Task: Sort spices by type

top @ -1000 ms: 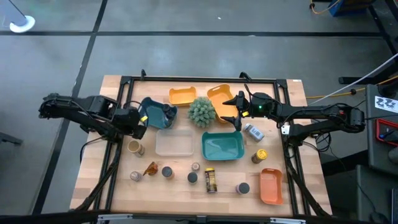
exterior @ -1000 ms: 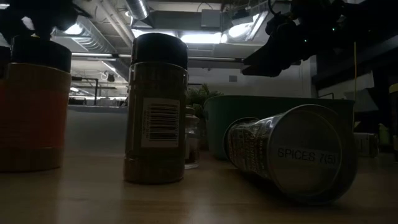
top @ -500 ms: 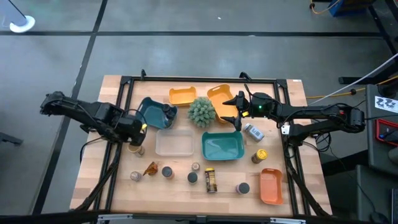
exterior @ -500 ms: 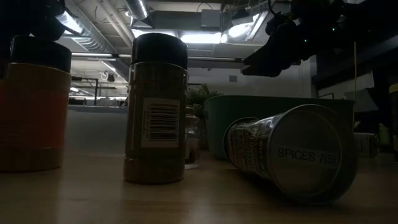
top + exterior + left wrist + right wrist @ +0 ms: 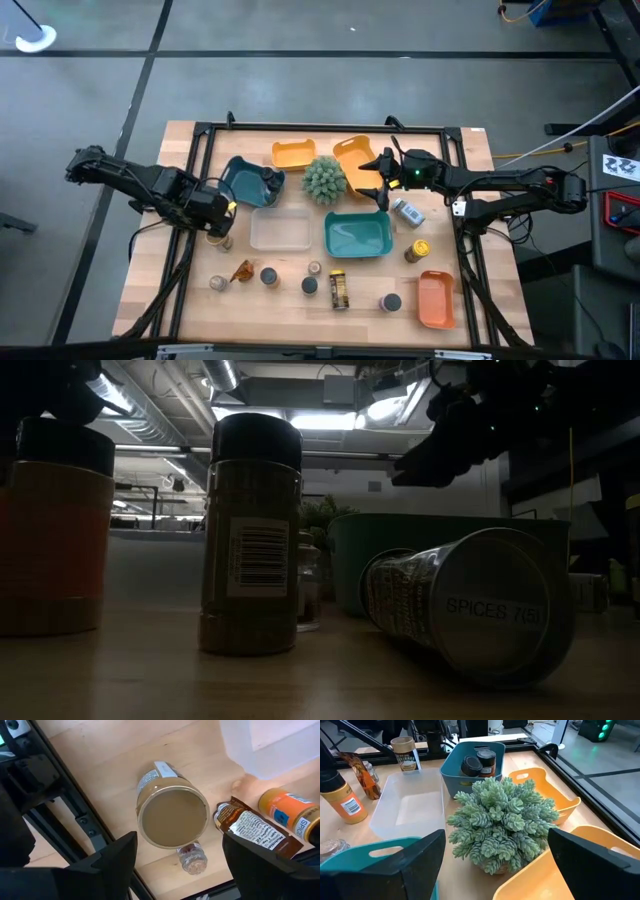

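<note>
My left gripper (image 5: 214,216) (image 5: 180,870) is open and hovers just above the tan jar (image 5: 172,817) (image 5: 219,239), one finger on either side, touching nothing. The jar stands upright on its base on the wood. Beside it lie an amber packet (image 5: 252,831) and a small clear jar (image 5: 192,858), and a dark-capped jar (image 5: 292,815) is close by. My right gripper (image 5: 384,182) (image 5: 495,885) is open and waits over the far right, by the green plant (image 5: 502,825). Two dark-capped jars (image 5: 479,761) sit in the dark teal bin (image 5: 250,181).
A clear tray (image 5: 279,230) and a teal tray (image 5: 357,234) fill the middle. Orange trays (image 5: 293,153) (image 5: 357,160) stand at the far side, another orange tray (image 5: 436,298) at the near right. Grey tins (image 5: 269,275) (image 5: 390,302), a dark-capped jar (image 5: 250,535) and a white-blue container (image 5: 407,211) are spread about.
My left gripper has moved toward the table's near edge, away from the dark teal bin, and now stands over the tan jar, still open. The jar has stayed where it was.
</note>
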Robot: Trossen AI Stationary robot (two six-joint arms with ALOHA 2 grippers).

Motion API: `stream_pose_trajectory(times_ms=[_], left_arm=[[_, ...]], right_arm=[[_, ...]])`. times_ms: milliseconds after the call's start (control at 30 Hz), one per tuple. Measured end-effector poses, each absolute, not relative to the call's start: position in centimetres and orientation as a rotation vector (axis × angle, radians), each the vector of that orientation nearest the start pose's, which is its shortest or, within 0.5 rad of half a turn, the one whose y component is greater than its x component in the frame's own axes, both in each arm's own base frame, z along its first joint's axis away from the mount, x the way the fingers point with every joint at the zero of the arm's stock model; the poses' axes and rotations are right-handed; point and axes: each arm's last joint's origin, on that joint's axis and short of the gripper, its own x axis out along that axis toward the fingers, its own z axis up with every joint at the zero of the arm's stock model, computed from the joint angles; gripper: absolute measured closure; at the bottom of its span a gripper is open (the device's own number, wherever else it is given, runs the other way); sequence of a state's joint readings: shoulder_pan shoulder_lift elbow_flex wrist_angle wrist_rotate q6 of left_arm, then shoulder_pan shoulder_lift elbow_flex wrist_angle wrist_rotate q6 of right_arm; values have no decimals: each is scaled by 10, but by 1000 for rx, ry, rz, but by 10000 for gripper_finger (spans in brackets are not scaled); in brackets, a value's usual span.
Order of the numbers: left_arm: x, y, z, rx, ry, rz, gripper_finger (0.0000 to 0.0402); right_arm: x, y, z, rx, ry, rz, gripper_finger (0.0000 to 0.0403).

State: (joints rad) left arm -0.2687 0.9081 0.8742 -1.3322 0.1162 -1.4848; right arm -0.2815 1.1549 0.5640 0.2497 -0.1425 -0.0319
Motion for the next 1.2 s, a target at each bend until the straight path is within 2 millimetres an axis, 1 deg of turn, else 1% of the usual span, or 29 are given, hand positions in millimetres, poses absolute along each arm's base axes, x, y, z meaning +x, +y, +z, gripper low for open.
stream_pose_trajectory(times_ms=[367, 833, 1200], left_arm=[[120, -36, 269, -1056, 1319, 667, 125], [120, -36, 269, -1034, 1326, 649, 125], [121, -37, 269, -1062, 1311, 668, 125]], right_arm=[[232, -63, 224, 45, 357, -132, 52], [232, -63, 224, 45, 357, -132, 52], [232, -63, 224, 45, 357, -132, 52]])
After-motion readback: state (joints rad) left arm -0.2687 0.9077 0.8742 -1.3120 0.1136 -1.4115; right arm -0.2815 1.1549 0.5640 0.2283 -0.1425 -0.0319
